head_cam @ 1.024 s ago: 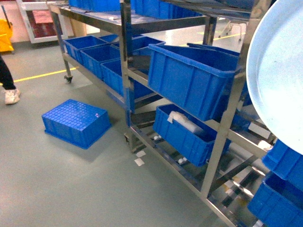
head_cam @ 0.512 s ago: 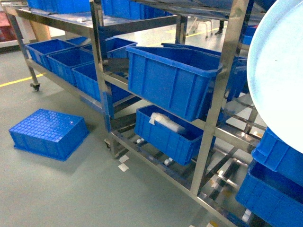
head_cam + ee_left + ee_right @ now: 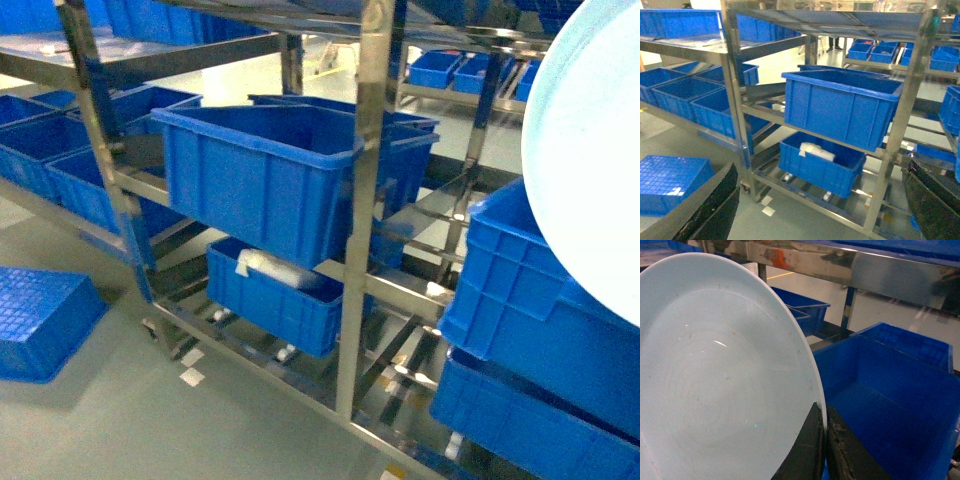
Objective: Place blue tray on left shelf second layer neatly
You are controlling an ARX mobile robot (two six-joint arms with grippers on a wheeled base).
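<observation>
Right gripper (image 3: 822, 440): dark jaws closed on the lower rim of the tray, one finger on each face, seen plainly in the right wrist view.
Left gripper (image 3: 820, 200): jaws spread wide, with nothing between them; a dark finger (image 3: 715, 207) at the left of the left wrist view, the other at the right edge.
Blue tray (image 3: 590, 170): pale light-blue round shallow glossy plastic plate with a raised rim, held up on edge at the right of the head view, in the air and resting on no shelf.
Below the tray: deep-blue ribbed rectangular plastic crate (image 3: 890, 405), open and apparently empty, just under the held rim.
Steel shelving rack (image 3: 365, 200): shiny metal uprights and rails, several layers, straight ahead in the head view.
On the rack: large deep-blue crate (image 3: 260, 175) tilted on a middle layer; beneath it a lower blue crate with a white bundle (image 3: 275, 265) inside.
Floor: an upturned blue crate (image 3: 35, 320) lies on the grey floor at the left, well apart from the tray.
Done: the tray is picked up and carried.
Left: I judge the whole placement remains. The left shelf's second layer must be reached, the tray turned flat, set down squarely and released. Which layer is the target I cannot tell.
</observation>
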